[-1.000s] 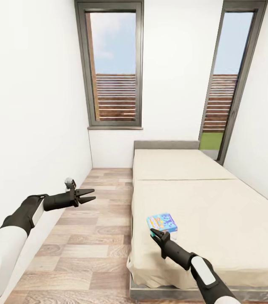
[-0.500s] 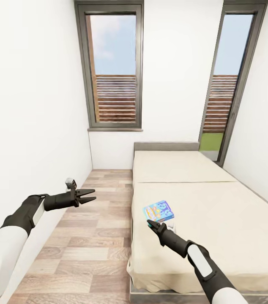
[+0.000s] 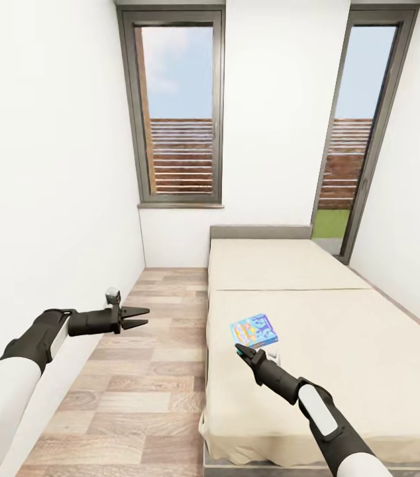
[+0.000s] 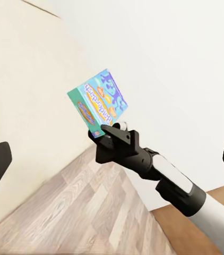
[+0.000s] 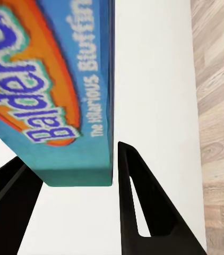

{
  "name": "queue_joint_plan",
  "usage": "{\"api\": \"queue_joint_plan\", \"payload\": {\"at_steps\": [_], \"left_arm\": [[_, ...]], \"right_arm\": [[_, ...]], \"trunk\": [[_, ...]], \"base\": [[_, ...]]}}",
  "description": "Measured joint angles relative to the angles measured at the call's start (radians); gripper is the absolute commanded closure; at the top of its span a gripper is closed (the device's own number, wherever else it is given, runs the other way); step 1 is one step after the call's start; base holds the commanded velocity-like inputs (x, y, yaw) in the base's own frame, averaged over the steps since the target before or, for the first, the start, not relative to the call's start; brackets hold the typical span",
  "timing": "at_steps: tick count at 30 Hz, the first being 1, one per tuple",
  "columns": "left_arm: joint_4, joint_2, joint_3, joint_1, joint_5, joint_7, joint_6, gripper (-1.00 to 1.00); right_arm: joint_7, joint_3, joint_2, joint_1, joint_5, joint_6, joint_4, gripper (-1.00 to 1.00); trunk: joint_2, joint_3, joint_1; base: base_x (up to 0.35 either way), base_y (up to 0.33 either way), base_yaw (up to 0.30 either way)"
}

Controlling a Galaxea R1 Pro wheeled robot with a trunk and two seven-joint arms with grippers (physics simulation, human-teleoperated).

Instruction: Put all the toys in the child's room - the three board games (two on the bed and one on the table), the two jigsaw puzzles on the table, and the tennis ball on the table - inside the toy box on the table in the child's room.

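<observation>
The right gripper (image 3: 242,350) reaches out over the near left part of the bed (image 3: 342,344), and in the right wrist view its two fingers (image 5: 136,202) stand on either side of the near end of the game box (image 5: 53,90), closed on it or nearly so; whether both pads truly press on it I cannot tell. In the left wrist view the box (image 4: 97,102) is lifted and tilted off the bed, held only by its near end. That, I judge, is the risk: with so little of the box between the fingers and most of it hanging beyond them, it could pivot or slip out once the arm swings toward the table, and drop onto the floor (image 3: 137,371). To the left, the left gripper (image 3: 132,317) hovers over the floor with its fingers spread and empty.
</observation>
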Motion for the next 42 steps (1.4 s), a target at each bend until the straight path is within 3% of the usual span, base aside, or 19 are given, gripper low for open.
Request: {"api": "queue_joint_plan", "payload": {"at_steps": [12, 21, 42], "left_arm": [[0.000, 0.002, 0.003, 0.000, -0.005, 0.001, -0.001, -1.00], [0.000, 0.001, 0.003, 0.000, -0.005, 0.001, -0.003, -1.00], [0.000, 0.001, 0.002, 0.000, -0.005, 0.001, -0.010, -1.00]], "right_arm": [[-0.002, -0.001, -0.011, 0.001, 0.013, -0.026, 0.002, 1.00], [0.002, 0.000, -0.014, 0.002, 0.012, -0.090, -0.002, 1.00], [0.007, -0.002, -0.015, 0.003, 0.009, -0.098, -0.003, 1.00]], "trunk": [[0.084, 0.038, -0.046], [0.147, 0.066, -0.081], [0.294, 0.132, -0.161]], "base": [[0.000, 0.000, 0.000], [0.000, 0.000, 0.000], [0.000, 0.000, 0.000]]}}
